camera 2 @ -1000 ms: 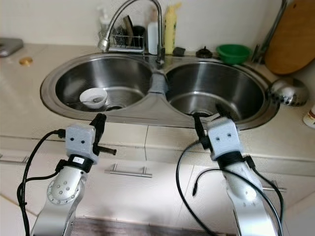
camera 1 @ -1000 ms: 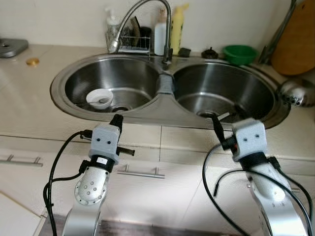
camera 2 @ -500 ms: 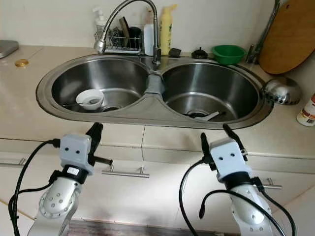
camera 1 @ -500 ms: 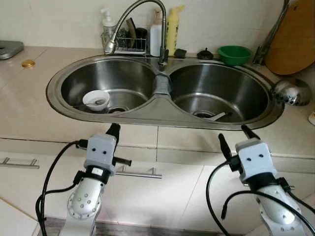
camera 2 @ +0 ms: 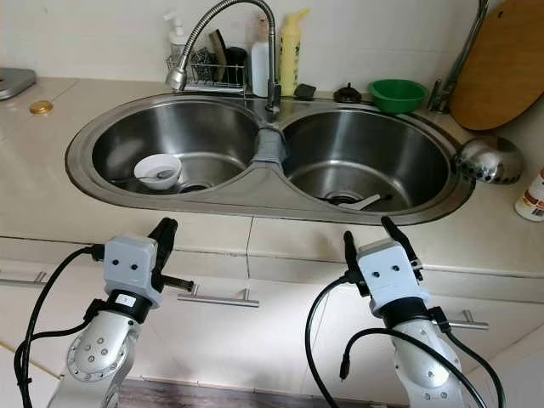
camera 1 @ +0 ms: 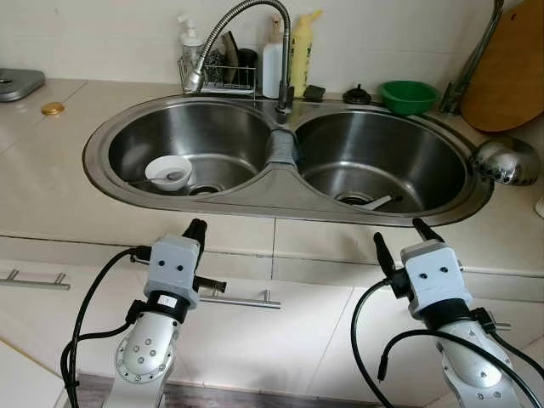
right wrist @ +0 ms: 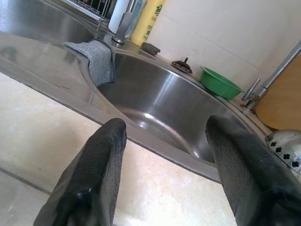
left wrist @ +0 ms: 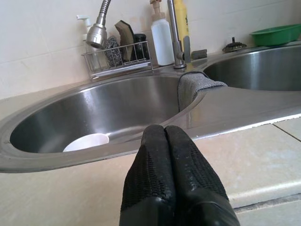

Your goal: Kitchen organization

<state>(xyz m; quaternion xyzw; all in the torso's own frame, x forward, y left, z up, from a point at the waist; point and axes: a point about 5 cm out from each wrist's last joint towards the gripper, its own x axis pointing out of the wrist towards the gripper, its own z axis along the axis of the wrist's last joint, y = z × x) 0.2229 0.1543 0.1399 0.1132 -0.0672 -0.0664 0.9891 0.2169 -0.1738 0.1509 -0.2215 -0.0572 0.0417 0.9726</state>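
Wooden board [camera 1: 514, 72] cut by the frame edge; bottle [camera 2: 533, 197] at right likewise.

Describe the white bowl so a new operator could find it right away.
Start at the double steel sink set in the beige counter and take the basin on the robot's left, under the faucet head. The white bowl sits on that basin's floor near the drain, with a utensil resting in it. It is the only white dish there; the other basin holds just a white spoon.
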